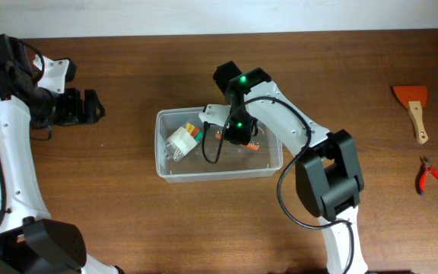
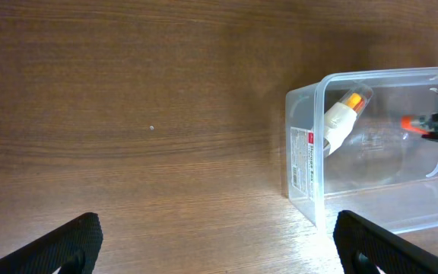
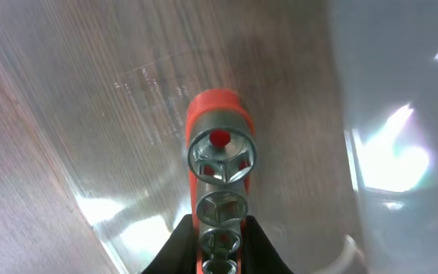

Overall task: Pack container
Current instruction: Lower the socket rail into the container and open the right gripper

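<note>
Container [image 1: 219, 173], a clear translucent rectangular plastic tub, is set at mid-table. Well to its left, the left gripper [image 1: 82, 106] is held idle, jaws wide apart and empty. Inside the tub, a white item [image 1: 179, 141] (hard to identify) is seen, and an orange rail of chrome sockets [image 3: 220, 152] is clamped by the right gripper [image 3: 219, 247]. Release is judged the next move. 2 tools, an orange-bladed wooden-handled scraper [image 1: 414, 113] and red-handled pliers [image 1: 430, 175], lie unpacked at far right. The rail's near end is cut off.
</note>
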Robot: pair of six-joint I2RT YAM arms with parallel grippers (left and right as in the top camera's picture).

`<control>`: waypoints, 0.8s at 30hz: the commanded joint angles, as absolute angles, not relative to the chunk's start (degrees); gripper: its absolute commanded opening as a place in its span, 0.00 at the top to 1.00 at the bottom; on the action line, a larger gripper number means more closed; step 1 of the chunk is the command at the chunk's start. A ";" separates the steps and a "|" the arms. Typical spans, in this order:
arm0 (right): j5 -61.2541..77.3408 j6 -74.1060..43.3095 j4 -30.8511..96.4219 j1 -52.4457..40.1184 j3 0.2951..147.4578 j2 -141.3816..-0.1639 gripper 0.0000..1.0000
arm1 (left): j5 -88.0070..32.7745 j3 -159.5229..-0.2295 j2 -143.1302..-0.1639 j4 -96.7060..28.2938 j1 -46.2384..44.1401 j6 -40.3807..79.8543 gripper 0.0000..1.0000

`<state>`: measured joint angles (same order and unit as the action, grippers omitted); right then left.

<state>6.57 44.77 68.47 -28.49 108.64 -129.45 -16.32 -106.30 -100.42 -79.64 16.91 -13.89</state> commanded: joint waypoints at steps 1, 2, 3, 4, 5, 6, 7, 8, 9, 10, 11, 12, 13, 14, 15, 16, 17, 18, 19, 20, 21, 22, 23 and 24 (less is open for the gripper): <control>8.99 44.53 68.29 -28.45 107.77 -130.93 0.86 | -17.17 -107.53 -100.73 -79.50 17.17 -13.34 0.01; 9.19 44.56 68.23 -28.45 107.53 -131.04 0.86 | -17.17 -107.53 -100.73 -79.53 17.17 -13.34 0.01; 9.30 44.58 68.10 -28.45 107.31 -131.04 0.86 | -17.17 -107.53 -100.73 -79.53 17.17 -13.34 0.01; 9.32 44.58 68.07 -28.45 107.24 -131.04 0.86 | -17.17 -107.53 -100.73 -79.50 17.17 -13.34 0.01; 9.30 44.58 68.07 -28.45 107.24 -131.04 0.85 | -17.17 -107.53 -100.73 -79.53 17.17 -13.34 0.01; 9.30 44.58 68.05 -28.42 107.24 -131.04 0.84 | -17.17 -107.53 -100.73 -79.50 17.15 -13.34 0.01; 9.30 44.58 68.05 -28.42 107.24 -131.04 0.81 | -17.17 -107.53 -100.73 -79.53 17.17 -13.34 0.01; 9.30 44.58 68.07 -28.42 107.24 -131.04 0.78 | -17.17 -107.53 -100.73 -79.50 17.17 -13.34 0.01; 9.30 44.56 68.07 -28.45 107.24 -131.04 0.77 | -17.17 -107.53 -100.73 -79.53 17.17 -13.34 0.01; 9.30 44.56 68.07 -28.45 107.24 -131.04 0.77 | -17.17 -107.53 -100.73 -79.50 17.17 -13.34 0.01; 9.30 44.56 68.07 -28.45 107.24 -131.04 0.76 | -17.17 -107.53 -100.73 -79.53 17.17 -13.34 0.01; 9.30 44.56 68.07 -28.45 107.24 -131.04 0.76 | -17.17 -107.53 -100.73 -79.53 17.17 -13.34 0.01; 9.30 44.56 68.07 -28.45 107.24 -131.04 0.76 | -17.17 -107.53 -100.73 -79.50 17.17 -13.34 0.01; 9.30 44.56 68.10 -28.45 107.24 -131.04 0.76 | -17.17 -107.53 -100.73 -79.53 17.17 -13.34 0.01; 9.30 44.56 68.10 -28.45 107.24 -131.04 0.76 | -17.17 -107.53 -100.73 -79.50 17.17 -13.34 0.01; 9.30 44.53 68.12 -28.45 107.26 -131.02 0.76 | -17.17 -107.53 -100.73 -79.50 17.17 -13.34 0.01; 9.30 44.51 68.20 -28.45 107.33 -131.00 0.75 | -17.17 -107.53 -100.73 -79.53 17.17 -13.34 0.01; 9.30 44.27 68.38 -28.45 107.50 -130.98 0.71 | -17.17 -107.53 -100.73 -79.50 17.17 -13.34 0.01; 9.32 43.72 68.66 -28.45 108.01 -130.89 0.68 | -17.17 -107.53 -100.73 -79.53 17.17 -13.34 0.01; 9.30 42.76 68.99 -28.45 108.77 -130.87 0.65 | -17.17 -107.53 -100.73 -79.53 17.17 -13.34 0.01; 9.37 42.37 69.76 -28.45 109.91 -130.80 0.62 | -17.17 -107.53 -100.73 -79.50 17.17 -13.34 0.01; 9.47 42.39 70.83 -28.45 111.26 -130.76 0.57 | -17.17 -107.53 -100.73 -79.53 17.17 -13.34 0.01; 9.47 42.39 72.03 -28.45 112.90 -130.74 0.52 | -17.17 -107.53 -100.73 -79.50 17.17 -13.34 0.01; 9.45 42.39 73.67 -28.45 115.00 -130.63 0.48 | -17.17 -107.53 -100.73 -79.53 17.17 -13.34 0.01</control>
<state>8.34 42.89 72.10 -28.49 109.78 -130.69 -16.32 -106.30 -100.42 -79.64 16.91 -13.91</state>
